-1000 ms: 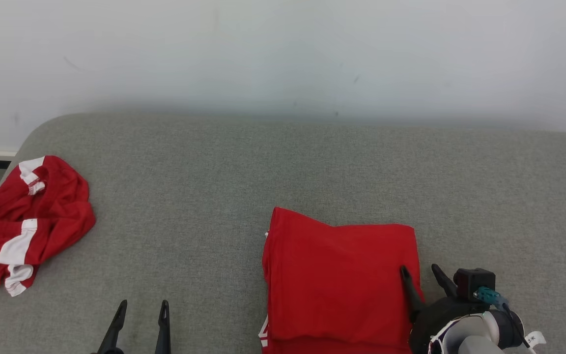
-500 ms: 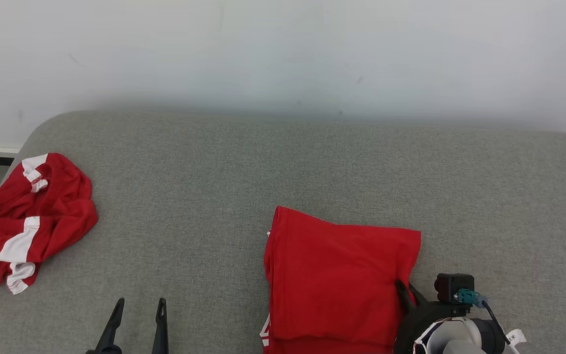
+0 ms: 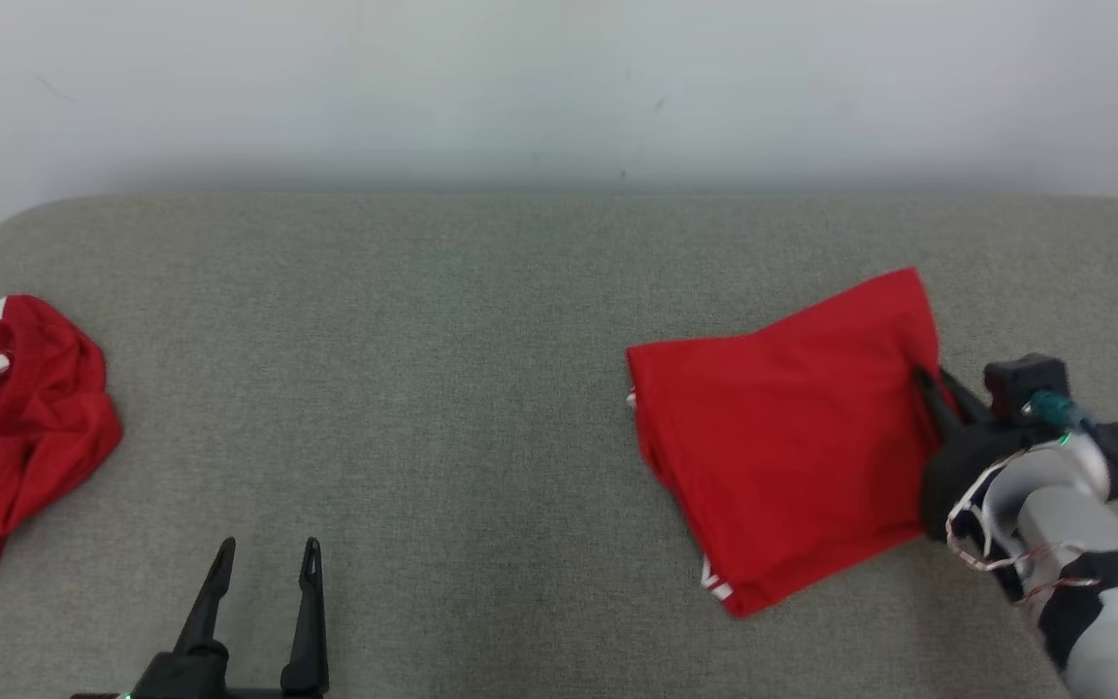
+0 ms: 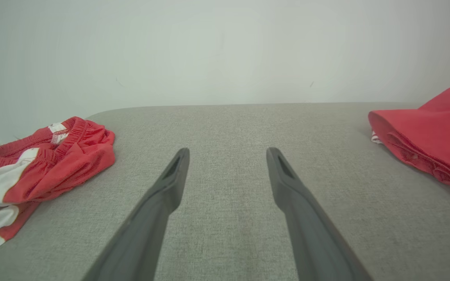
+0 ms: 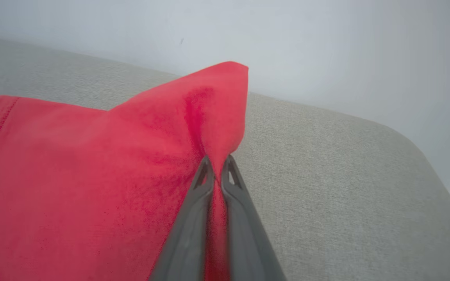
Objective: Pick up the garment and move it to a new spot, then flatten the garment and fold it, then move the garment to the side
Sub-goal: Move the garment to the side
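While the right gripper [image 3: 928, 381] is clamped on the right edge of the folded red garment [image 3: 792, 456] — cloth pinched between its closed fingers [image 5: 193, 203] — that garment lies on the grey cushion [image 3: 423, 340] toward 3 o'clock in the head view. At 7 o'clock the left gripper [image 3: 263, 558] hovers, spread wide and empty; a crumpled red-and-white garment [image 3: 6, 427] sits at 9 o'clock.
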Motion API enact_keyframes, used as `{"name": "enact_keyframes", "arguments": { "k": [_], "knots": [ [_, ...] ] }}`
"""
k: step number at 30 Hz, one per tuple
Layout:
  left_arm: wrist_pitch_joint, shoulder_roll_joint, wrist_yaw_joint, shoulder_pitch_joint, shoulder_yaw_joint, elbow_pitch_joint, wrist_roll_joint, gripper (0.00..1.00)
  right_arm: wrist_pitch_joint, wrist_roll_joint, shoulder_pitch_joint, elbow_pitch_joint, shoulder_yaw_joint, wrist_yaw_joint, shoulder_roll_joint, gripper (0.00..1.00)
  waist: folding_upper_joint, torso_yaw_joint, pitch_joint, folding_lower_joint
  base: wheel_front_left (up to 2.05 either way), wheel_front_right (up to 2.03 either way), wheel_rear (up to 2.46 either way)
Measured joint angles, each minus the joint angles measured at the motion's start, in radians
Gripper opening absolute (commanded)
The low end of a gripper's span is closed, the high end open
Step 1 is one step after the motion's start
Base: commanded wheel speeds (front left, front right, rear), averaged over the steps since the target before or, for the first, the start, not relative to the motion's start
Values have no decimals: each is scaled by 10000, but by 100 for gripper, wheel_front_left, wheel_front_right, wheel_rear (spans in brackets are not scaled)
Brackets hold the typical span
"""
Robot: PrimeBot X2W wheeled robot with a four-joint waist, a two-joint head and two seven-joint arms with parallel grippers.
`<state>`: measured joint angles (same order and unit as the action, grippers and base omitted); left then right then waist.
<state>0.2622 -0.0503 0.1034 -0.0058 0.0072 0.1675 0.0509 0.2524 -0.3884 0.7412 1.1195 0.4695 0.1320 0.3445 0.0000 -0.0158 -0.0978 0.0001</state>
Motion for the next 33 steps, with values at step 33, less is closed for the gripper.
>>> {"name": "enact_keyframes", "arguments": {
  "k": [33],
  "knots": [
    [2,-439,-69,-1613,-228,-1931,-541,100,-1026,-334,4105,336,2516,0,3919,0,2,1149,-3162,1,0,0,0]
  ]
}}
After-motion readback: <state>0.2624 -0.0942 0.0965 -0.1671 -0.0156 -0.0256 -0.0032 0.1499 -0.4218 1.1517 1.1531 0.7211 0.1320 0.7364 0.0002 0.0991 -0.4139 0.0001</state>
